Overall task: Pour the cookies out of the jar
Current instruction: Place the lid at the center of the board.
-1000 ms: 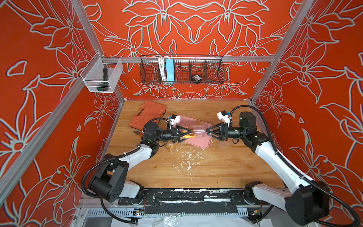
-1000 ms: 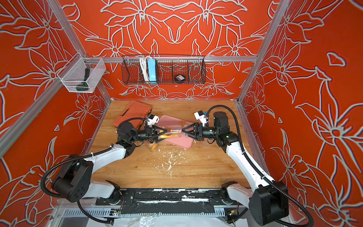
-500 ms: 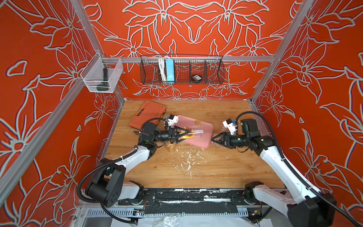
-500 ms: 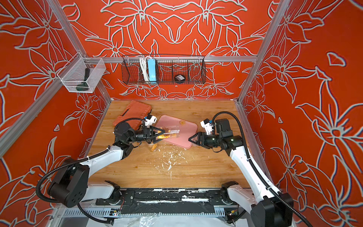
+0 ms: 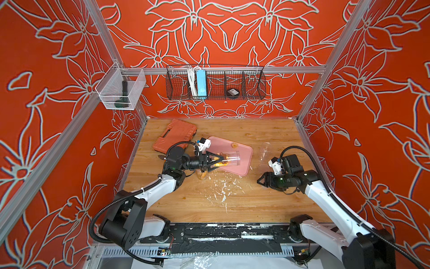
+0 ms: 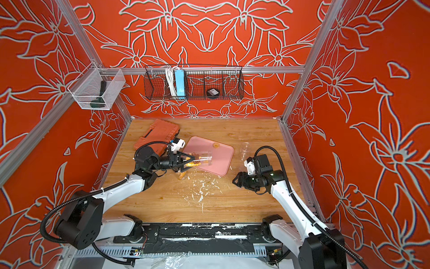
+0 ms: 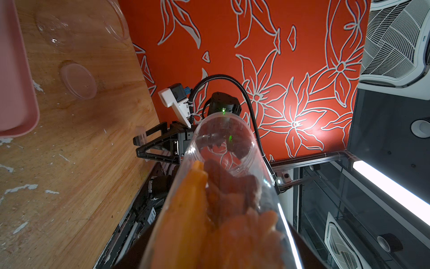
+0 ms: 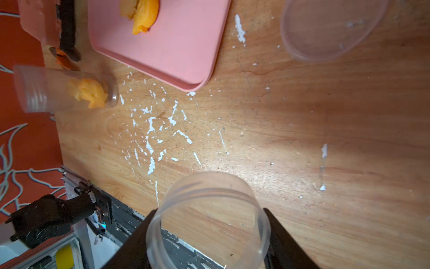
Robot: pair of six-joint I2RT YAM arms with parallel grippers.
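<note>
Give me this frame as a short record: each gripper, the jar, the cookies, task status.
left gripper: shut on the jar
jar: on its side over the pink tray, mouth open, pointing away from the left arm
cookies: bunched inside the jar
loose cookie: on the tray
right gripper: shut on the clear lid, apart from the jar
pour: not yet done

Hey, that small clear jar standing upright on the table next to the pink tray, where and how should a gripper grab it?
Take the upright jar by its smooth wall between the threaded mouth and the cookies, coming straight down with a finger on either side. It stands on its base, so a sideways push would probably tip it.
</note>
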